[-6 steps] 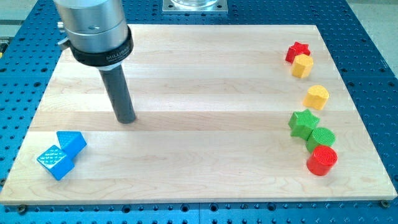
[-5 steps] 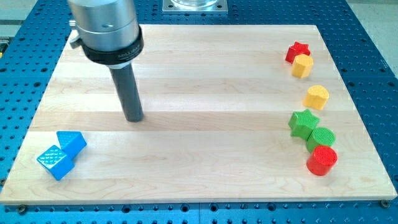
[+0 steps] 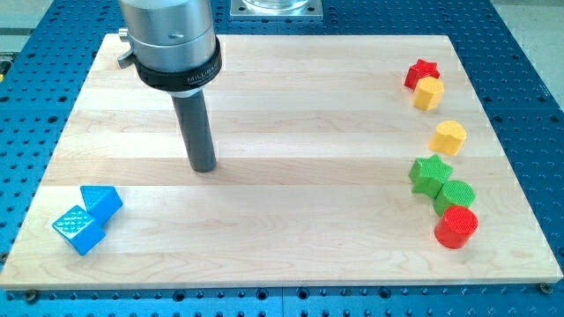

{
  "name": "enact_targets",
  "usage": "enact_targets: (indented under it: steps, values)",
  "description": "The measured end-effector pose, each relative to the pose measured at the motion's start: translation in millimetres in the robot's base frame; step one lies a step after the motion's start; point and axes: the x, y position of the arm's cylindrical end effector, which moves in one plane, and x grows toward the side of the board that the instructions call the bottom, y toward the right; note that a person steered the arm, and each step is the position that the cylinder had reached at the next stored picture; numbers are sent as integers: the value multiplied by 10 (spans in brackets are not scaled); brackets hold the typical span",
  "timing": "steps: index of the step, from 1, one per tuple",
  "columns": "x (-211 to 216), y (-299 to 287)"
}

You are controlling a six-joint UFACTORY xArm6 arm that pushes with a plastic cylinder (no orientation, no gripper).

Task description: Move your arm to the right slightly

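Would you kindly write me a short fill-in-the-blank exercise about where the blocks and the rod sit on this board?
1. My tip rests on bare wood, touching ____ blocks.
2. The two blue blocks, a cube and a triangular block, sit near the board's bottom ____ corner in the view.
3. The red star touches a ____ block just below it.
4. The red cylinder lies right below the green cylinder, the lowest block on the view's ____ side.

Missing words: no; left; yellow; right
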Motion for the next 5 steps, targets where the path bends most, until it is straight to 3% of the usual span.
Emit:
enact_targets:
  steps: [5]
  values:
    - [-8,26]
